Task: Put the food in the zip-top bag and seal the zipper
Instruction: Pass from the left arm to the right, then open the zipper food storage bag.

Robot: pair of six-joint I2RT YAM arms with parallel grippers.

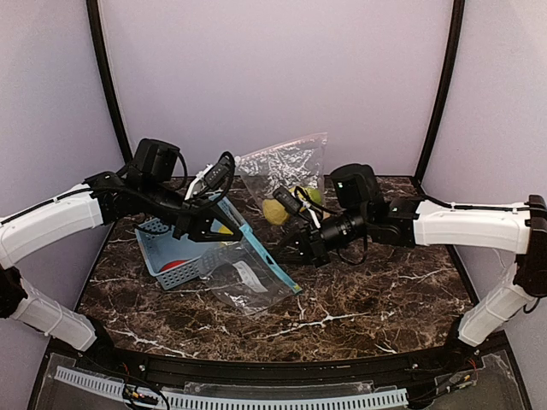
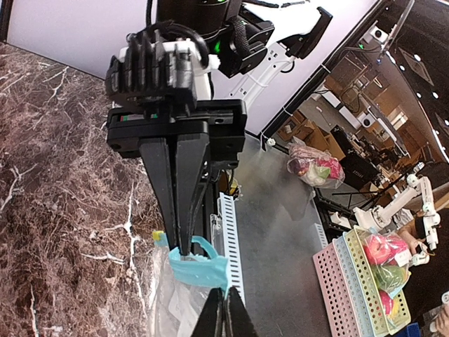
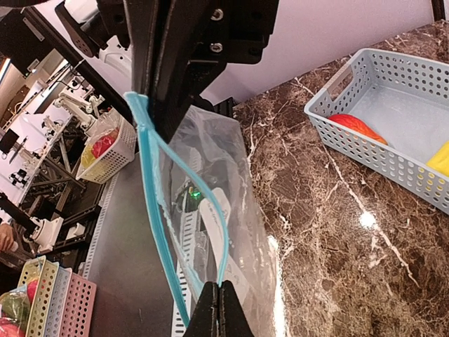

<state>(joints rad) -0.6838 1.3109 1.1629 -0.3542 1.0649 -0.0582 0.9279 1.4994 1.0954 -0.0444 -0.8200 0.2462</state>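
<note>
Blue zipper (image 3: 151,210) of zip-top bag (image 3: 235,210) runs far-left to near-right in top view, mouth gaping slightly. Far end clamped in closed left gripper (image 2: 226,309); closed right gripper (image 3: 223,298) pinches it nearer other end. Bag body sags onto table (image 1: 385,290). Red piece (image 3: 354,126), yellow piece (image 3: 440,158) lie in basket (image 3: 393,91).
</note>
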